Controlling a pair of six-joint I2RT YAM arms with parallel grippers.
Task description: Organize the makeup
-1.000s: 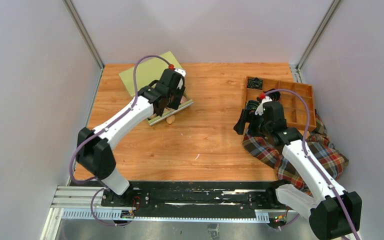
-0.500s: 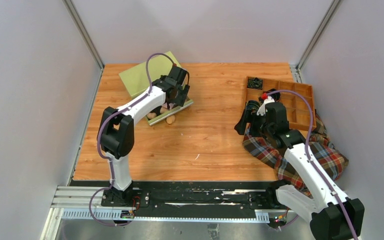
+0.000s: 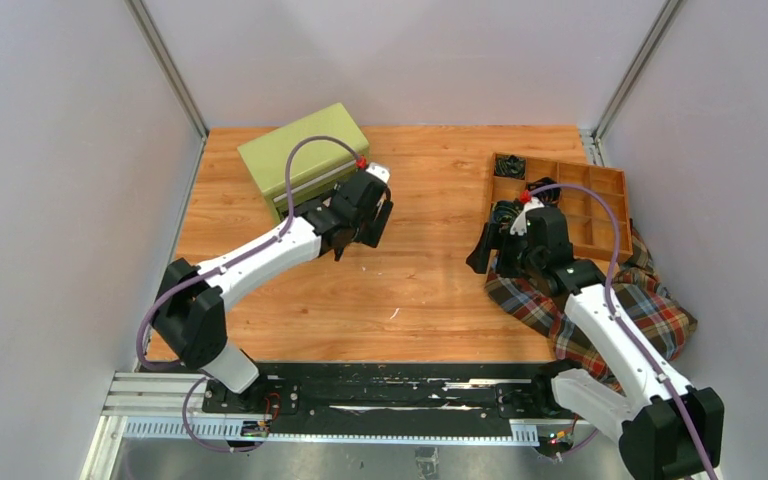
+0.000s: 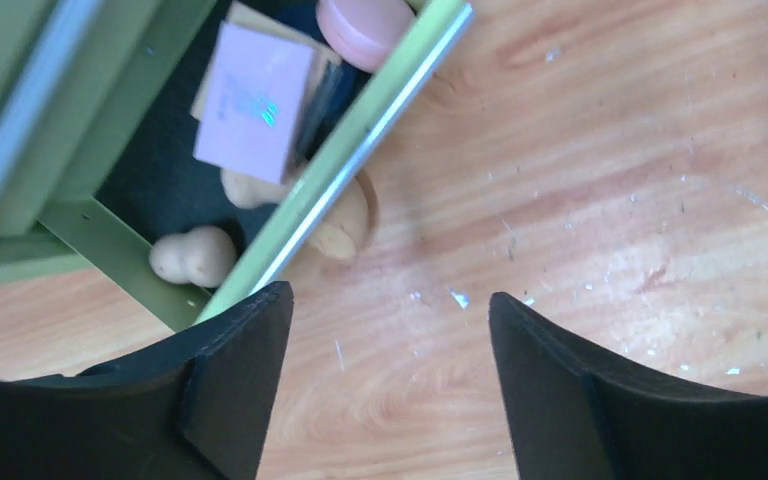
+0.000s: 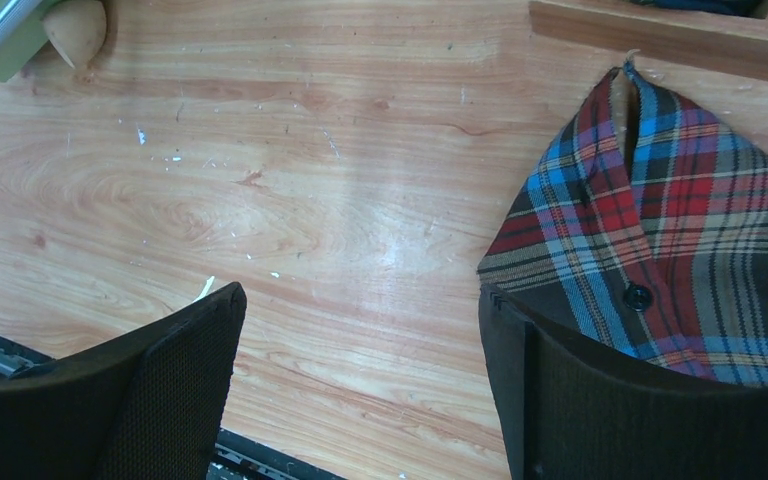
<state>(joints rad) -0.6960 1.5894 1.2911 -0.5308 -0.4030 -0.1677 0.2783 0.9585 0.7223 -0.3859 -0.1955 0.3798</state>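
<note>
In the left wrist view a green drawer (image 4: 110, 235) stands open. In it lie a pink square pad (image 4: 252, 100) on a tan square (image 4: 250, 18), a pink round disc (image 4: 365, 25) and a tan egg-shaped sponge (image 4: 195, 255). A second tan sponge (image 4: 345, 225) lies on the table against the drawer's silver front rail; it also shows in the right wrist view (image 5: 75, 30). My left gripper (image 4: 390, 330) is open and empty over bare wood beside the drawer, and shows in the top view (image 3: 365, 218). My right gripper (image 5: 360, 340) is open and empty at the plaid cloth's edge.
The green box (image 3: 300, 150) stands at the back left. A wooden divided tray (image 3: 600, 190) holding black coiled bands (image 3: 513, 168) sits at the back right. The plaid cloth (image 3: 610, 300) lies in front of it under the right arm. Grey walls enclose the table.
My left gripper has moved off the drawer, to the right and nearer. The drawer front and loose sponge no longer show in the top view. The right arm has barely moved.
</note>
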